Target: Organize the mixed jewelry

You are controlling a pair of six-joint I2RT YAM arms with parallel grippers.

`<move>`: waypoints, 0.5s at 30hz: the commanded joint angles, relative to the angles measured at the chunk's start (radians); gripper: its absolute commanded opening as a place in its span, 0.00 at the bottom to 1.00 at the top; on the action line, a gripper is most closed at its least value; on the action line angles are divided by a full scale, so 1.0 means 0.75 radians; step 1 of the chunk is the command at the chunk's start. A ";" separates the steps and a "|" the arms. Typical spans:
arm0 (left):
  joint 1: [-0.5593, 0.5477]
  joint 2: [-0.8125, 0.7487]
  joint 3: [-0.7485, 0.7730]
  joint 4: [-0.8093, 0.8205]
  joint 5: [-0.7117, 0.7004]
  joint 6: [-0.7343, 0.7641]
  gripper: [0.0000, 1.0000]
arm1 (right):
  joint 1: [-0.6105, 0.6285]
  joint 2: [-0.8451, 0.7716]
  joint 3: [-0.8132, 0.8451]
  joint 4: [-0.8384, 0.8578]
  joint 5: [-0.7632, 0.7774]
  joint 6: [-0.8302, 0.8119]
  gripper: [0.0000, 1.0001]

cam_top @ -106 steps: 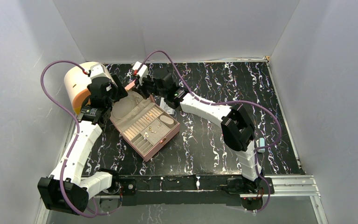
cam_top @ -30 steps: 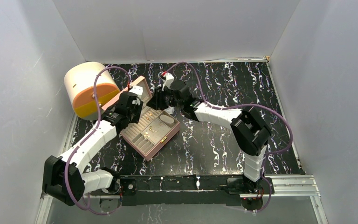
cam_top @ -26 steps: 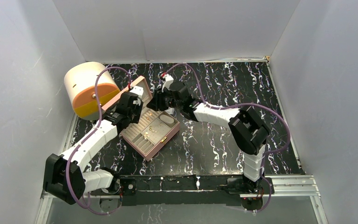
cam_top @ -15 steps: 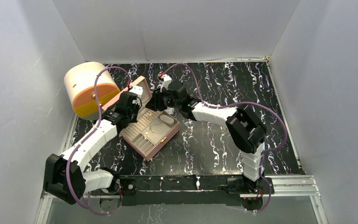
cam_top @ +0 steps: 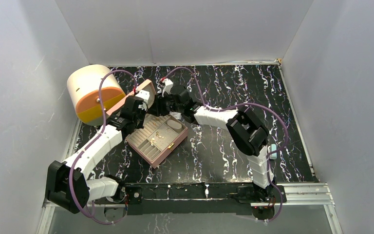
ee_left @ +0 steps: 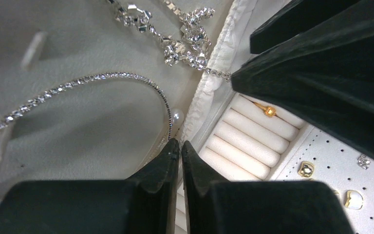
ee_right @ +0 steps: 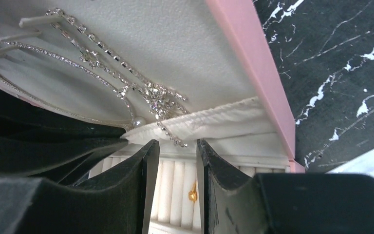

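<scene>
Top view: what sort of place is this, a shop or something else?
Probably a lab test booth, not a shop: plain white walls box in a marble-patterned tabletop, and two cabled robot arms, bolted to a metal rail, reach into an open pink jewelry box.

We see a black surface (cam_top: 224, 87) veined with white marbling. A white-and-orange cylinder (cam_top: 93, 92) sits in its far left corner, and an open pink box (cam_top: 168, 152) stands left of the middle. A small light-blue block (cam_top: 272, 148) rests toward the right edge, well apart from both.
</scene>
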 commanded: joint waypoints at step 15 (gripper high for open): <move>-0.002 -0.026 0.015 -0.025 0.102 -0.002 0.00 | 0.045 0.083 0.149 0.090 0.010 -0.032 0.29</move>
